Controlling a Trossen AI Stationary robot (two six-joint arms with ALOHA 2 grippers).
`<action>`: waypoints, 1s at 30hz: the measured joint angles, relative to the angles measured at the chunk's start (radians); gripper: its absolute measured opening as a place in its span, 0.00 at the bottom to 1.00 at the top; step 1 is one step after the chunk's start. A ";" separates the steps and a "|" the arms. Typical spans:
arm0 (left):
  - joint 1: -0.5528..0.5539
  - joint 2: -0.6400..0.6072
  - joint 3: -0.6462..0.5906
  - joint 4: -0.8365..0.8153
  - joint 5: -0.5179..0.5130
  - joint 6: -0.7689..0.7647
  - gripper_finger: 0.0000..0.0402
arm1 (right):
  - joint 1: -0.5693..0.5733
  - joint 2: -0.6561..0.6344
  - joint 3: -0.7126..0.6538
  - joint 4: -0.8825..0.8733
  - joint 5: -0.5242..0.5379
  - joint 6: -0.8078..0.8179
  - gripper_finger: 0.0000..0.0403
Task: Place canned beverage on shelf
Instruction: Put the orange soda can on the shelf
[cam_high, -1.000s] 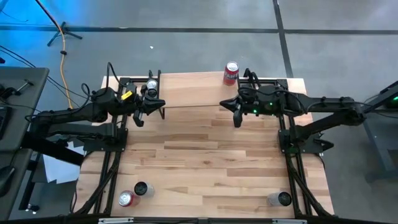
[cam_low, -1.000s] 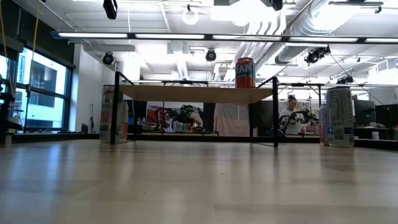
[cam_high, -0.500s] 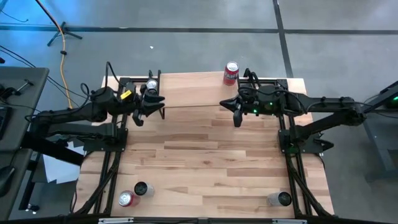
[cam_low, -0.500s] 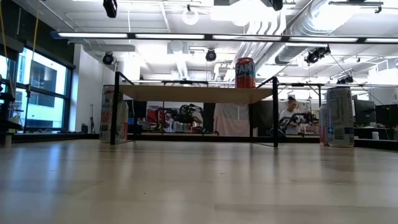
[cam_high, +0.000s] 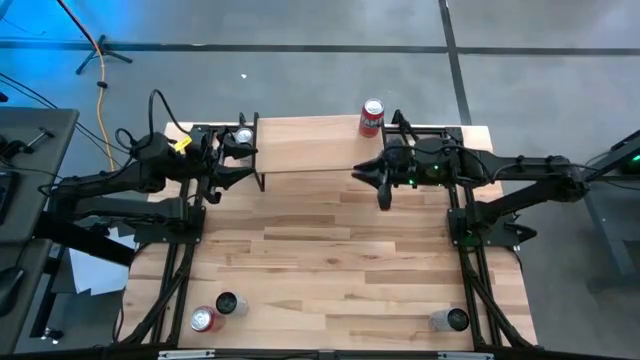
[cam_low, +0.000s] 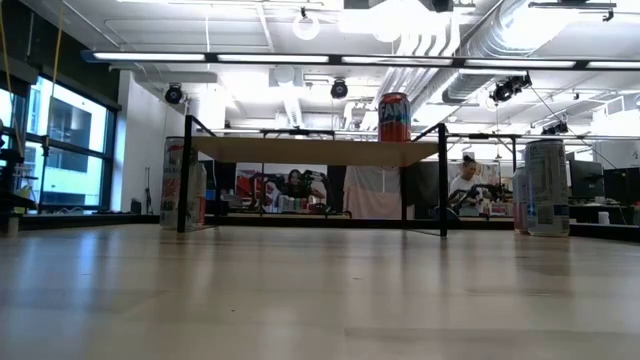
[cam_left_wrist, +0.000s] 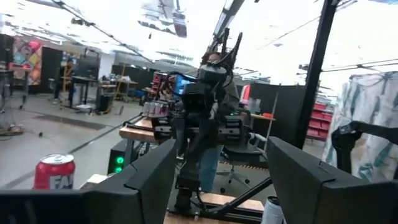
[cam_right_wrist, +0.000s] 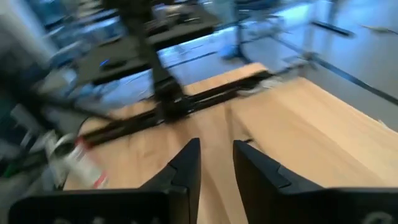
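On the shelf (cam_high: 305, 145) at the table's far edge, a red can (cam_high: 372, 117) stands upright near its right end. The left gripper (cam_high: 226, 172), fingers spread and empty, sits just off the shelf's left end beside a silver can (cam_high: 242, 137). The right gripper (cam_high: 378, 183), fingers slightly parted, holds nothing near the shelf's right front.

The shelf (cam_high: 305, 145) top is left bare between a red can (cam_high: 371, 117) at its right far corner and a silver can (cam_high: 243, 138) by its left end. The table's (cam_high: 330, 260) middle is unobstructed; three cans are kept to its near corners.
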 joint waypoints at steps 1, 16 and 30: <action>0.000 0.000 0.000 0.000 0.008 0.000 0.54 | 0.000 0.000 0.000 0.002 -0.042 -0.042 0.20; 0.001 0.000 0.000 -0.001 0.013 0.045 0.54 | -0.001 0.000 0.000 -0.043 -0.073 -0.189 0.02; -0.058 0.097 0.200 -0.207 -0.045 -0.072 0.54 | -0.001 -0.006 -0.001 -0.125 -0.080 -0.165 0.00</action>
